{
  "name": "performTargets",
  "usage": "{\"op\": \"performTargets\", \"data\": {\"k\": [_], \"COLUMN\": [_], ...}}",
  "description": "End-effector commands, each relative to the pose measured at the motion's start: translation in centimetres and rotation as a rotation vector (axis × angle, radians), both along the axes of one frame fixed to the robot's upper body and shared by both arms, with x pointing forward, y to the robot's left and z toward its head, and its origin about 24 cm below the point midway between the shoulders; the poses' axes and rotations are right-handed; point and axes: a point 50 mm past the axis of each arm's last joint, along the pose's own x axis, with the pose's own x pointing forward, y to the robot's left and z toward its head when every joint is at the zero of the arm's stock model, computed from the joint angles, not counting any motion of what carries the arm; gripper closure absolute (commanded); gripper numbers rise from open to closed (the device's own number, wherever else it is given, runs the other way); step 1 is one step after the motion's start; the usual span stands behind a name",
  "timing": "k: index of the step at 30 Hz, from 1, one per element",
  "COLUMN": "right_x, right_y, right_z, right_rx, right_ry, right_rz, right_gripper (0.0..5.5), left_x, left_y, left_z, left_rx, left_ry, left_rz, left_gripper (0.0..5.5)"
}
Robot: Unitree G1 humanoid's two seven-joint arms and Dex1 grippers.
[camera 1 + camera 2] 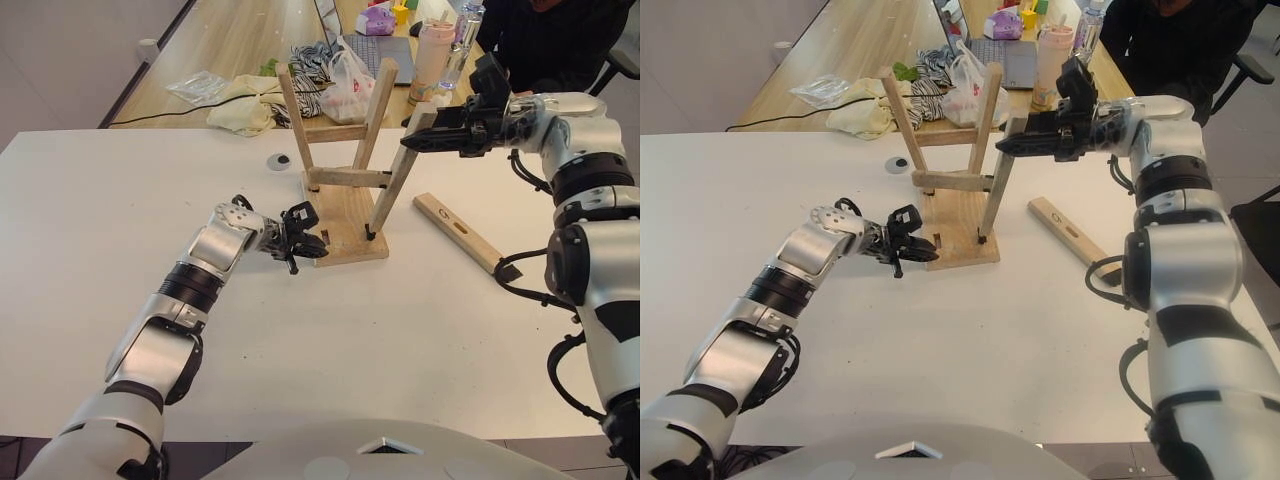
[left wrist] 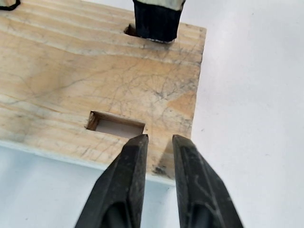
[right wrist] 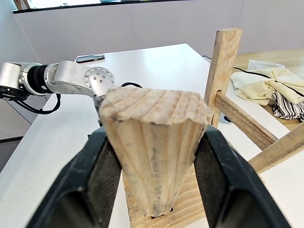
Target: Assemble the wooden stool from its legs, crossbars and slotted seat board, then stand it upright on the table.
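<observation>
One pale leg (image 1: 392, 190) stands in seat board (image 1: 345, 228), flat on counter (image 1: 120, 200), beside crossbar-joined pair (image 1: 335, 130) | right claw (image 1: 412, 140) clamped on its top | left claw (image 2: 159, 138) almost together over board's near edge by open slot (image 2: 116, 124) | loose bar (image 1: 462, 232) lies apart, right.
</observation>
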Motion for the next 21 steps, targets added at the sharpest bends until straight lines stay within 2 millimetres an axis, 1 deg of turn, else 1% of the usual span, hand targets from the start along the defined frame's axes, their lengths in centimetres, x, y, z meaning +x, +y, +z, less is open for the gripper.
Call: {"op": "performTargets", "data": {"k": [1, 7, 12, 15, 17, 21], "right_x": [0.1, -0.1, -0.5, -0.5, -0.4, -0.2], "right_y": [0.5, 0.1, -1.0, -1.3, -1.3, -0.7], "right_z": [0.4, -0.7, -2.2, -2.1, -1.6, -0.8], "right_rx": [-0.059, -0.121, -0.305, -0.433, -0.500, -0.561], "right_ry": [-0.025, 0.011, 0.071, 0.073, 0.066, 0.042], "right_rz": [0.025, 0.022, 0.023, 0.041, 0.053, 0.081], "right_gripper": [3.45, 3.45, 3.45, 3.45, 3.45, 3.45], "left_x": [-2.1, -2.2, -2.4, -2.6, -2.7, -3.1], "left_y": [0.5, 0.4, 0.2, 0.0, -0.3, -0.9], "left_z": [-3.8, -3.8, -4.0, -4.2, -4.3, -4.7], "left_rx": [0.068, 0.063, 0.059, 0.056, 0.048, 0.031], "left_ry": [0.152, 0.154, 0.162, 0.164, 0.168, 0.176], "left_rz": [0.030, 0.030, 0.023, 0.023, 0.023, 0.022], "left_gripper": [4.61, 4.61, 4.61, 4.61, 4.61, 4.61]}}
